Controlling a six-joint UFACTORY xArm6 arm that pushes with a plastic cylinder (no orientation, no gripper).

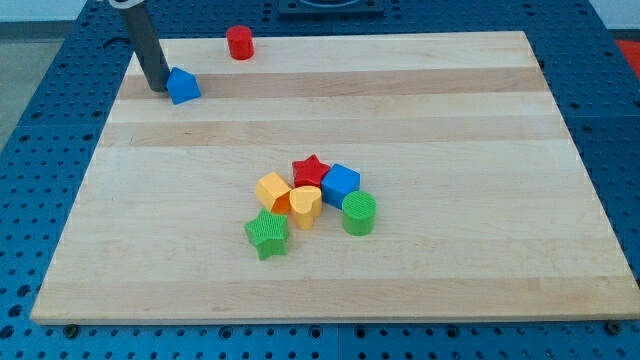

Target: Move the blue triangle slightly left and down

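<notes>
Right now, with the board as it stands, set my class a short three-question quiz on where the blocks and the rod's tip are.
1. True or false: my tip is on the view's right of the blue triangle.
2. Which block stands alone near the view's top edge of the board? A) green star B) red cylinder C) yellow heart
3. Fill in: in the cluster, the green cylinder sits just below the blue ____.

Key
1. False: the tip is just on the triangle's left, close beside it.
2. B: the red cylinder.
3. Cube: the blue cube.
</notes>
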